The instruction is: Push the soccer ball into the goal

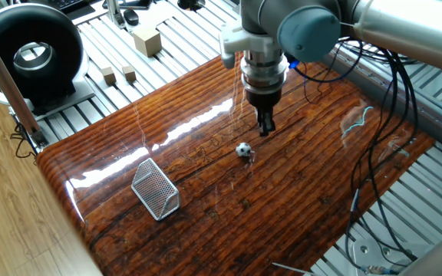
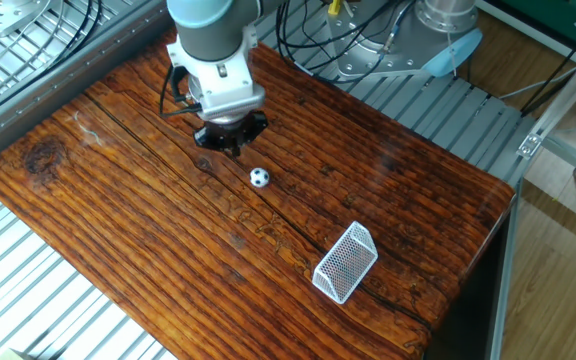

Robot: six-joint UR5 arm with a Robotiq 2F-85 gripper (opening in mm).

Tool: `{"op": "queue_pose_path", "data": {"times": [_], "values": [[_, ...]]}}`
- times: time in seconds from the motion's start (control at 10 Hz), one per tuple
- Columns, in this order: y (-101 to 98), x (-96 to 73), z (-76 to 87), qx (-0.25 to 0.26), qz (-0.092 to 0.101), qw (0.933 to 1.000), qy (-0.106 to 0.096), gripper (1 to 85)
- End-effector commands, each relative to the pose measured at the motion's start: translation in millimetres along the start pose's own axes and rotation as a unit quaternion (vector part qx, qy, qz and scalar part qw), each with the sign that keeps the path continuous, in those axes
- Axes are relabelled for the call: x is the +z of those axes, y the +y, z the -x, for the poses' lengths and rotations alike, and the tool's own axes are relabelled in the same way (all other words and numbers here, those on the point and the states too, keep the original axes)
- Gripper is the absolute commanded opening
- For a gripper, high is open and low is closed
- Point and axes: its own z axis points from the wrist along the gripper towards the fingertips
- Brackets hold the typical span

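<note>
The soccer ball (image 1: pixel 243 150) is a tiny white ball with black patches on the wooden table (image 1: pixel 298 199); it also shows in the other fixed view (image 2: pixel 259 178). The goal (image 1: pixel 156 189) is a small silver wire-mesh wedge near the table's left front edge, also in the other fixed view (image 2: pixel 346 262). My gripper (image 1: pixel 265 130) points straight down with its fingers together, just above the table, a short way behind the ball and apart from it. It holds nothing. In the other fixed view the gripper (image 2: pixel 230 148) is up-left of the ball.
A big black ring-shaped device (image 1: pixel 29 54) stands off the table at the back left. Wooden cubes (image 1: pixel 118 74) and a larger block (image 1: pixel 147 40) lie on the slatted metal surface behind. Cables (image 1: pixel 390 115) hang at the right.
</note>
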Motion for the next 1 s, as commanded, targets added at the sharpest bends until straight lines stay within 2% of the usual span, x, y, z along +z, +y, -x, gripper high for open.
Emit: {"op": "queue_pose_path", "data": {"times": [0.0,0.1,0.3,0.4,0.5,0.7,0.8,0.9], "values": [[5.0,3.9,19.5,-0.004,0.002,0.9999,-0.014,1.0],[8.4,7.8,21.0,0.006,0.003,0.9999,-0.011,1.0],[15.7,16.5,32.6,0.039,0.009,0.9989,-0.023,1.0],[11.2,12.6,34.1,0.048,-0.003,0.9988,-0.012,1.0],[11.5,5.5,39.4,0.053,-0.007,0.9985,-0.005,1.0],[20.3,-4.9,63.4,0.064,-0.002,0.9978,-0.017,1.0],[19.8,-10.3,70.9,0.065,-0.007,0.9976,-0.021,1.0],[23.1,-12.9,78.7,0.066,-0.002,0.9973,-0.032,1.0]]}}
